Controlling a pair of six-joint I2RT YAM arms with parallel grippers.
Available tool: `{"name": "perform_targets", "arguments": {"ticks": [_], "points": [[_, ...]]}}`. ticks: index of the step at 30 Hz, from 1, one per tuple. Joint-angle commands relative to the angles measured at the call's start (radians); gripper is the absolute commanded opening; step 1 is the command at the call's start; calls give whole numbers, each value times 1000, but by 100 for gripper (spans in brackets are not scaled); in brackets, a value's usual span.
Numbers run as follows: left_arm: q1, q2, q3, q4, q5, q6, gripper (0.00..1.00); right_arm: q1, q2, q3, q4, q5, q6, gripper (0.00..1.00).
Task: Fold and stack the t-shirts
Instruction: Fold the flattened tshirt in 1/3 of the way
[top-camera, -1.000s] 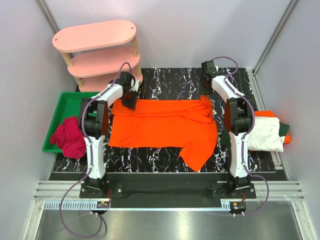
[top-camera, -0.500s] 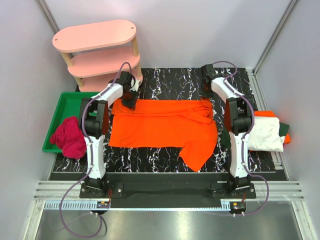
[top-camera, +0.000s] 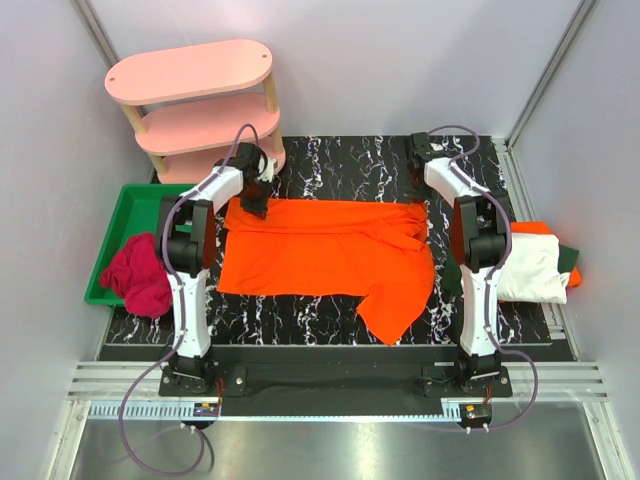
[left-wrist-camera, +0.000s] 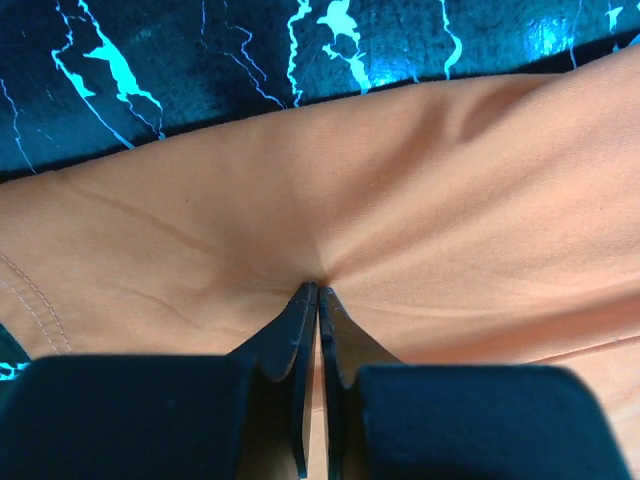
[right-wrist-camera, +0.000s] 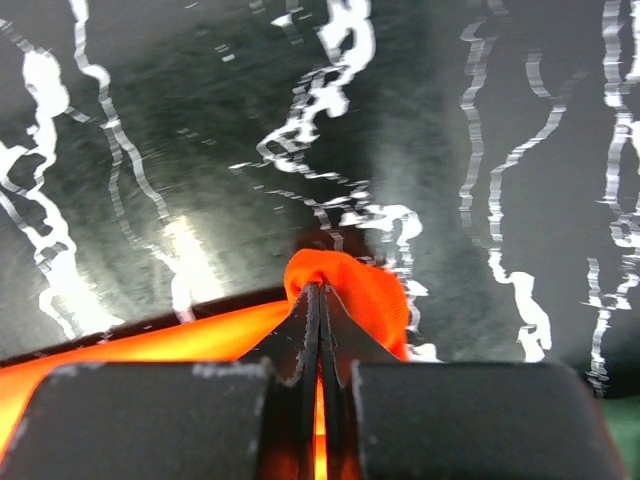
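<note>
The bright orange t-shirt (top-camera: 330, 250) lies spread flat on the black marbled table, with one sleeve hanging toward the near edge. My left gripper (top-camera: 258, 207) is shut on the shirt's far left edge, and its closed tips pinch a fold of orange cloth (left-wrist-camera: 400, 230). My right gripper (top-camera: 419, 190) is shut on the shirt's far right corner, and a small bunch of orange cloth (right-wrist-camera: 355, 290) bulges above its tips. Folded shirts lie stacked at the right edge: a white shirt (top-camera: 530, 265) on top, with dark green (top-camera: 568, 258) and orange (top-camera: 540, 228) edges showing under it.
A green tray (top-camera: 140, 200) at the left edge holds a crumpled magenta cloth (top-camera: 135, 275). A pink three-tier shelf (top-camera: 190, 75) stands at the far left corner. Grey walls close in the table on three sides.
My right gripper has shifted slightly to the right and toward the near side, and my left has barely moved, both still holding the shirt. The raised peak at the shirt's far right corner has flattened, and the far edge lies straighter.
</note>
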Motion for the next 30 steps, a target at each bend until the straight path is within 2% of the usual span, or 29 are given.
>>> {"name": "perform_targets", "arguments": {"ticks": [1,3,18,30], "points": [[7,2,-7,-13,10,-5,3,-33,-82,-20,-16,86,22,0],[7,2,-9,-13,8,-8,0,-42,-82,-22,-19,87,22,0],[13,-4,-21,-13,-13,-21,0,-109,-81,-57,-70,164,102,0],[16,-5,-24,-13,-30,-20,0,-154,-58,-28,-96,132,111,2]]}}
